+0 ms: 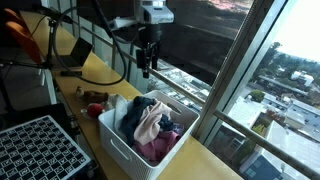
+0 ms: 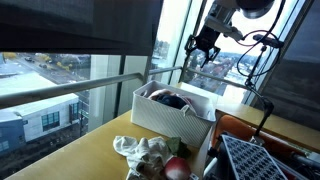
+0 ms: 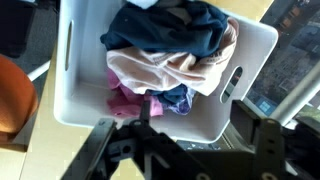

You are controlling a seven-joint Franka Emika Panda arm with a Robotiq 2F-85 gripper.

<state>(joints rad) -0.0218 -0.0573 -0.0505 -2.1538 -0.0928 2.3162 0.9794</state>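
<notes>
A white plastic bin [image 1: 118,142] [image 2: 165,118] [image 3: 82,85] stands on the yellow table, heaped with clothes. A navy garment [image 3: 170,25] lies on top, a pale pink one [image 3: 165,70] under it, and a magenta piece [image 3: 125,100] at the wall. My gripper [image 1: 147,64] [image 2: 200,55] [image 3: 195,118] hangs above the bin's window-side end, well clear of the clothes. It is open, with nothing between its fingers [image 3: 244,112].
A crumpled light cloth [image 2: 148,155] and a small red object [image 2: 176,168] lie on the table beside the bin. A black-and-white checkered board [image 1: 35,145] sits near the table's edge. Window glass and a railing [image 1: 240,125] run right behind the bin. Cables [image 1: 90,60] hang by the arm.
</notes>
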